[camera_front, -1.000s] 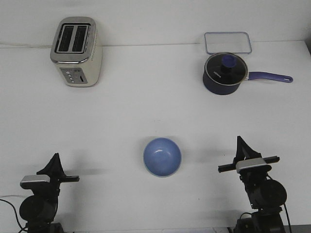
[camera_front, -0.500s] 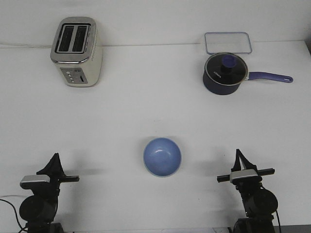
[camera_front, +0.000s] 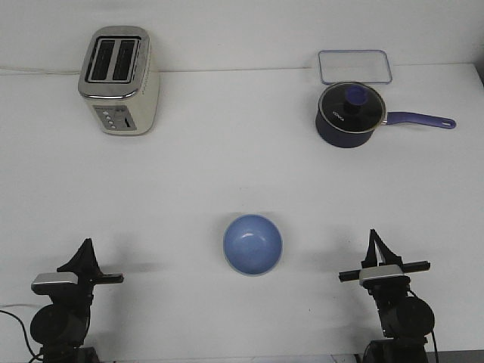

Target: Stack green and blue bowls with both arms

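You have the blue bowl [camera_front: 252,245] sitting upright on the white bench [camera_front: 227,174], about midway between the left and right edges and toward the near edge; it looks into the camera with its inside bare of contents. Only one bowl shows from above, so you cannot tell from this view whether the green one sits beneath it. Your left gripper [camera_front: 85,249] is parked at the near left corner, well apart from the bowl, its tip pointing away from you over the bench; the fingers read as one dark wedge, so you cannot tell how far they are parted, and nothing shows in their hold. Your right gripper [camera_front: 374,240] is at the near right corner, also well clear of the bowl, and its two fingers show a light gap between them and meet at the tips above its silver-grey block; it is closed, and it has hold of nothing that you can see. Toward the far left corner stands a toaster [camera_front: 119,80], slots up. Toward the far right corner is a dark pot [camera_front: 349,115] with its lid on and its purple handle reaching toward the right edge, and just behind it, at the far edge, lies a clear rectangular tray [camera_front: 355,66].
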Tool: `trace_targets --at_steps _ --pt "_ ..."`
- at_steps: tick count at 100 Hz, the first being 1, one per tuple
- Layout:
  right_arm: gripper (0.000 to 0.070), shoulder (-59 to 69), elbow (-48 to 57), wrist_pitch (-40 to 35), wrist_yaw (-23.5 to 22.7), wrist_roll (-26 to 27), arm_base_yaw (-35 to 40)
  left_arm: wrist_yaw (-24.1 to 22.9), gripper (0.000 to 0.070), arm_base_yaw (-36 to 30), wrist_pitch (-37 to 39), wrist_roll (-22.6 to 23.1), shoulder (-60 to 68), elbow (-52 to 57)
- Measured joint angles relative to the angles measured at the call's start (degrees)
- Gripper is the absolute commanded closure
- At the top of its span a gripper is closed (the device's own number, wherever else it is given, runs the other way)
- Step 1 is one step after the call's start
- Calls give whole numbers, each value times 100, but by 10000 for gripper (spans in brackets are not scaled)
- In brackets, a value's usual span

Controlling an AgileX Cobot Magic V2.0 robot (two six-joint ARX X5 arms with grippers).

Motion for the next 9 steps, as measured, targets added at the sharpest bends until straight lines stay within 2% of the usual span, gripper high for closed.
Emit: trace_targets --at_steps 9 --pt "700 0 0 0 0 -13 0 0 685 0 -2 0 0 0"
